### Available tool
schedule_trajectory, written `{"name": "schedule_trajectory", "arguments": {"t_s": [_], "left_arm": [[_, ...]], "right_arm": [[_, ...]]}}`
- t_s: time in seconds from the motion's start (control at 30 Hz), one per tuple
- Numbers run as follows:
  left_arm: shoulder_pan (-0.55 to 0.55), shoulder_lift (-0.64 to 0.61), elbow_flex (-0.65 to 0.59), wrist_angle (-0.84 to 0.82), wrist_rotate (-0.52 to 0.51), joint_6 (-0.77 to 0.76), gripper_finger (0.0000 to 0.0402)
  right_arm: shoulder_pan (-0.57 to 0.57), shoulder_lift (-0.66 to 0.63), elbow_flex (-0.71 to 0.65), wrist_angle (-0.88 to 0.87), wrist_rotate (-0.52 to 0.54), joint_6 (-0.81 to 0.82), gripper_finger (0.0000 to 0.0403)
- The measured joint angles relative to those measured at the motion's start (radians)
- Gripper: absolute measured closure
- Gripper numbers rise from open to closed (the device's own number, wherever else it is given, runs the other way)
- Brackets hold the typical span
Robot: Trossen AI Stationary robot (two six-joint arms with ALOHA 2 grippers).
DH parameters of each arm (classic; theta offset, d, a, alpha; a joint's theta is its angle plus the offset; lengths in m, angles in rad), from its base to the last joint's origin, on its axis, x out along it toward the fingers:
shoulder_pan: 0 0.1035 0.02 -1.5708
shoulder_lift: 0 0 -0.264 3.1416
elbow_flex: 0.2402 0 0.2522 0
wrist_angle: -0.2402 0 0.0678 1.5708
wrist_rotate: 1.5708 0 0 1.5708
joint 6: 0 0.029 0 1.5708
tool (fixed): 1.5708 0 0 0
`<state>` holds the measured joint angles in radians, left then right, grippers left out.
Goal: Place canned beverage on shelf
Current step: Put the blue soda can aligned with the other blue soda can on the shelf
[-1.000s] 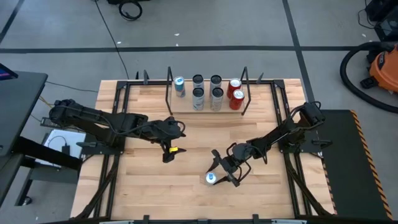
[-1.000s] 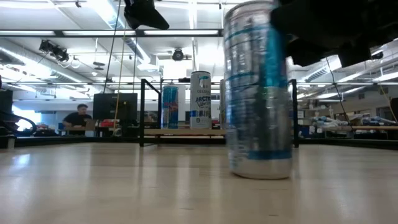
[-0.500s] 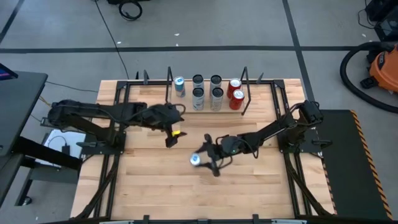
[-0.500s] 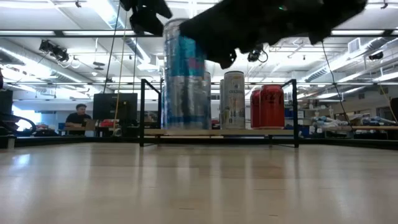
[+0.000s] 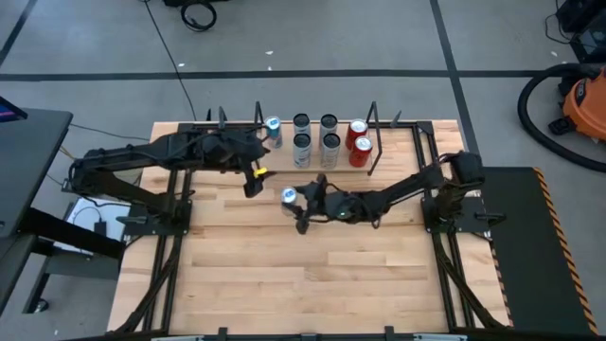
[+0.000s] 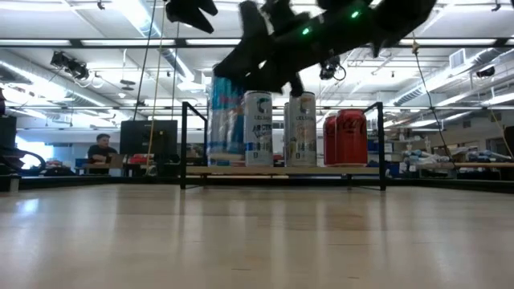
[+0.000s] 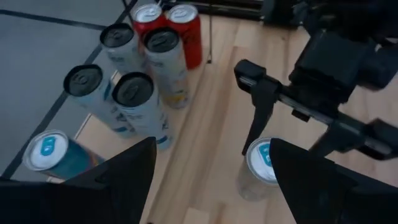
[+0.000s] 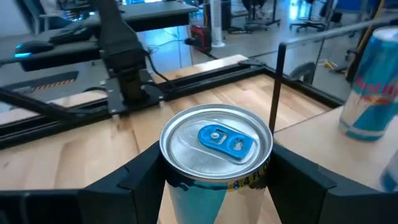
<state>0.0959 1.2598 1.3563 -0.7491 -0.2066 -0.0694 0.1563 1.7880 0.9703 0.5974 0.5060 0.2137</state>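
I see the right gripper (image 5: 301, 204) clamped on the canned beverage (image 5: 289, 196), one finger on each side of the body, out over the tabletop (image 5: 284, 275) in front of the shelf (image 5: 317, 161). In the right wrist view the can (image 8: 216, 162) sits upright between the two dark fingers (image 8: 146, 177): silver lid, bright blue pull tab, pale blue-and-silver wall with a line of yellow print just under the rim. In the low view it looks lifted off the wood, its blue-silver side (image 6: 226, 120) showing in front of the shelf cans; I can't make out its base there.

The shelf is a light plank with thin black rod uprights (image 5: 258, 133) at the ends. On it: a blue-topped can (image 5: 273, 128) at the left end, four silver cans with dark lids (image 5: 315, 137) in the middle, two red cans (image 5: 358, 142) at the right end. The held can is near the shelf's left front, not on it.

My left gripper (image 5: 254, 175) hovers just left of the held can, close to the shelf's left end, fingers spread with nothing between them; the left wrist view shows both fingers (image 7: 118, 177) wide apart over the cans.

A person (image 6: 100, 151) sits far back in the room.
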Motion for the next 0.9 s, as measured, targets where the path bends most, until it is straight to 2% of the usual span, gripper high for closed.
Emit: {"name": "schedule_trajectory", "arguments": {"t_s": [0.13,0.43,0.53,0.77,0.9], "left_arm": [[0.026,0.002,-0.001,-0.018,0.000,0.013,0.0088],[0.060,0.002,-0.001,-0.060,0.000,0.014,0.0088],[0.059,0.002,-0.001,-0.062,0.001,0.014,0.0088],[0.059,0.002,-0.001,-0.061,0.000,0.029,0.0088],[0.059,0.002,-0.001,-0.061,0.000,0.029,0.0088]], "right_arm": [[-0.011,0.079,0.057,0.007,0.011,0.028,0.0160],[0.000,0.254,0.225,0.006,0.156,-0.089,0.0160],[-0.001,0.282,0.226,0.026,0.205,-0.069,0.0160],[-0.012,0.289,0.226,0.076,0.237,-0.030,0.0160],[-0.025,0.289,0.226,0.048,0.234,-0.022,0.0160]]}}
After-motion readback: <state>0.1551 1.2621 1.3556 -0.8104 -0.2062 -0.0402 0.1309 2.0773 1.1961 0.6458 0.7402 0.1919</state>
